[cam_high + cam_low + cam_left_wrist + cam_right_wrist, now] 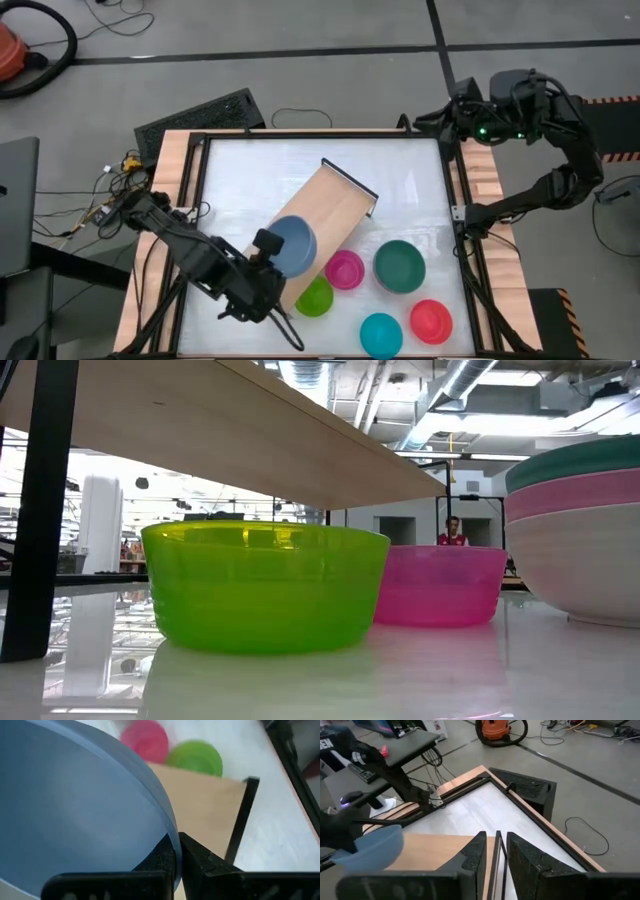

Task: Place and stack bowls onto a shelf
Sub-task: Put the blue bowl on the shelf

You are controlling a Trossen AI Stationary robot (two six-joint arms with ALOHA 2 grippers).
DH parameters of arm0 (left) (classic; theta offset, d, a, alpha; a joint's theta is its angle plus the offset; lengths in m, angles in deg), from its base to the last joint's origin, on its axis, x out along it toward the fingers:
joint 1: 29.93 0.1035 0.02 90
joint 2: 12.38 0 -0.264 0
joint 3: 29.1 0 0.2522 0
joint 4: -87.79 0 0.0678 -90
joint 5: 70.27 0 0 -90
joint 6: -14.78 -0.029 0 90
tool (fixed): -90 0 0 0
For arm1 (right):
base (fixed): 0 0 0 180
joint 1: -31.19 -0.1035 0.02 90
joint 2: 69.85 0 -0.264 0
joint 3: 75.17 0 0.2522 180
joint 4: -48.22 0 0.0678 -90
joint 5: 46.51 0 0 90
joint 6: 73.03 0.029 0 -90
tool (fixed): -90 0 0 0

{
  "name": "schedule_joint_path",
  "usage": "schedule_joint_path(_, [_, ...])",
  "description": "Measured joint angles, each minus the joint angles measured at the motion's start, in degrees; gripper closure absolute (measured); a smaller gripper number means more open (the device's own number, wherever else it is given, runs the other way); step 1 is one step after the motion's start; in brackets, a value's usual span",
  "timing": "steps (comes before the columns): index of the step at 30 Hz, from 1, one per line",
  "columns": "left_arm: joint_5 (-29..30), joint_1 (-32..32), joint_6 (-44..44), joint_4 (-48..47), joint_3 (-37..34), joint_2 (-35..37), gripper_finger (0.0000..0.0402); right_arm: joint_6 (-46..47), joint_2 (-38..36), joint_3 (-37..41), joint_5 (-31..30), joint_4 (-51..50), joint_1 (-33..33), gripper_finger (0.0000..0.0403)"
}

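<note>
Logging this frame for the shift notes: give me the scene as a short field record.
left tool: shut on the blue bowl rim, holding it over the shelf
right tool: parked off the table's far right corner, holding nothing
shelf: lying diagonally on the white table
loose small bowls: lime green bowl, magenta bowl, cyan bowl, red bowl
stack: teal bowl on top

The shelf (325, 225) hides part of the lime green bowl (317, 297).

grey floor (330, 30) with black lines, orange vacuum (10, 52), cables; ceiling ducts (470, 375) overhead
</note>
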State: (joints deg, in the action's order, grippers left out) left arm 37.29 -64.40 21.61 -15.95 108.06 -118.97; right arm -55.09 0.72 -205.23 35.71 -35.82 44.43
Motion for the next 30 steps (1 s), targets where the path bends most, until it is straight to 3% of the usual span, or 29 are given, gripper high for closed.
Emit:
schedule_joint_path(6, [-6.85,-0.05,2.54,-0.08,-5.9,-0.1,0.0401,0.0,-0.01,0.0,0.17,0.0,-0.09,0.03])
schedule_joint_path(20, [-9.38,0.87,0.6,0.02,-7.61,0.7,0.0401,0.02,-0.11,0.0,0.41,-0.83,-0.07,0.03])
schedule_joint_path(24, [-13.55,1.72,-0.36,0.07,-10.74,0.64,0.0401,0.02,-0.11,0.0,0.41,-0.93,-0.07,0.03])
schedule_joint_path(30, [-9.92,1.67,-2.02,-0.05,-12.9,0.71,0.0401,0.02,-0.11,0.0,0.41,-1.14,-0.07,0.03])
